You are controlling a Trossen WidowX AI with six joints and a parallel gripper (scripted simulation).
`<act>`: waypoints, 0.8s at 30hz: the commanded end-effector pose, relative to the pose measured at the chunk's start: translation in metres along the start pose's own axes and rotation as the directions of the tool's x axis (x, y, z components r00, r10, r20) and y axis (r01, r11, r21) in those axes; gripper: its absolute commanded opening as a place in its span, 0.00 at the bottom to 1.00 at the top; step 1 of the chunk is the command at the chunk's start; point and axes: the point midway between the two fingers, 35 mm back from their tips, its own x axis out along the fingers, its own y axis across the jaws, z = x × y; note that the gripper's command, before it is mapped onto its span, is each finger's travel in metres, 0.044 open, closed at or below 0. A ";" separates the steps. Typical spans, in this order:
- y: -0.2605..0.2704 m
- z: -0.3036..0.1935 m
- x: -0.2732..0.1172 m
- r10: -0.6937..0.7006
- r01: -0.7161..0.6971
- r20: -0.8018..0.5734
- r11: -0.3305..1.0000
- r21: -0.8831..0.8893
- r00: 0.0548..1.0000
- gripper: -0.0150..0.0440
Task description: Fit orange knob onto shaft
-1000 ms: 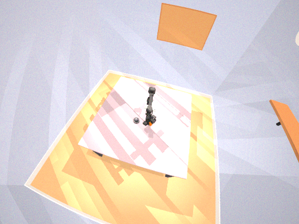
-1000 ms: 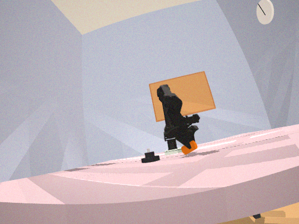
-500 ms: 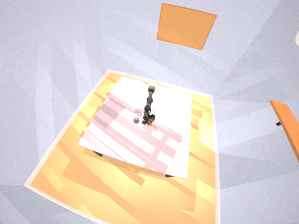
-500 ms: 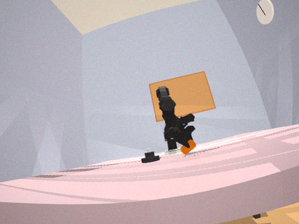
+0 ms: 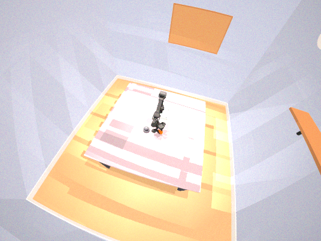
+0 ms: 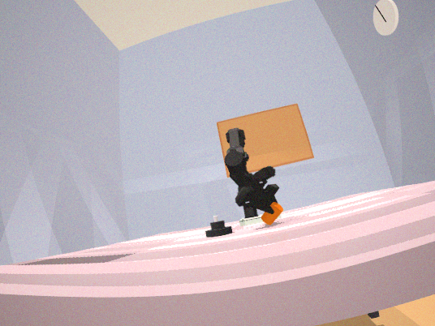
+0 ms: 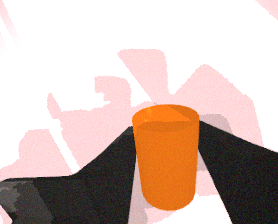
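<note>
The orange knob (image 5: 160,132) (image 6: 272,214) (image 7: 168,167) is a cylinder held between the two dark fingers. My gripper (image 7: 163,129) is shut on it. In the exterior view the knob is tilted, low over the table, with a shadow beneath. Its end facing up in the wrist view shows no hole; the hole and its flat side are hidden. The round pedestal (image 5: 146,129) (image 6: 218,231) stands on the table to the left of the gripper and knob in the top and exterior views. Its pale shaft (image 6: 216,218) points up; its flat side is too small to tell. The pedestal is not in the wrist view.
The arm (image 5: 160,105) (image 6: 236,165) reaches from its base behind the gripper. The striped pink and white table (image 5: 167,154) (image 6: 162,279) carries the arm and pedestal. An orange panel (image 5: 199,28) (image 6: 280,135) is in the background, far from the arm.
</note>
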 end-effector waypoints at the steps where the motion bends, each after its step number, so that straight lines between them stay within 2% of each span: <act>1: 0.001 -0.003 -0.004 -0.002 0.003 0.056 1.000 -0.006 0.998 0.56; 24: 0.001 -0.022 -0.015 0.002 0.001 0.373 1.000 -0.006 0.928 0.56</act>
